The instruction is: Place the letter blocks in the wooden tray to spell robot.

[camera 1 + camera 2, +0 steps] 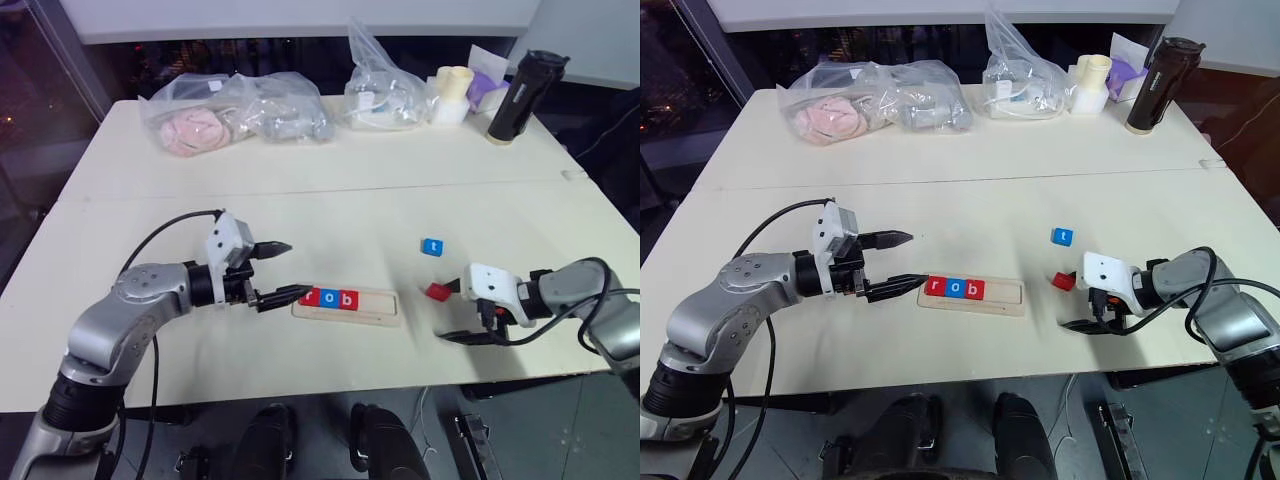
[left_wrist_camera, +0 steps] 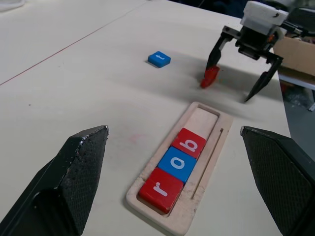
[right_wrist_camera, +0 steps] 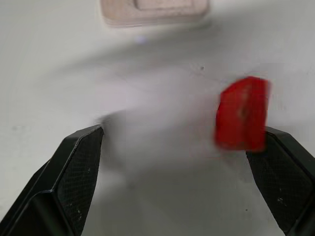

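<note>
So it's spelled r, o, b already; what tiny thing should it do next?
Probably shift the open right gripper sideways to centre the red block between its fingers, then close. The block leans tilted against one finger, and the wooden tray has bare space after the b for the next letter.

Three letter blocks (image 1: 328, 298) are being kept in the wooden tray's (image 1: 385, 310) left part. Two loose blocks (image 1: 432, 246) are lying off to its right.

pale table (image 1: 300, 180) w/ dark window (image 1: 40, 80) at left
</note>
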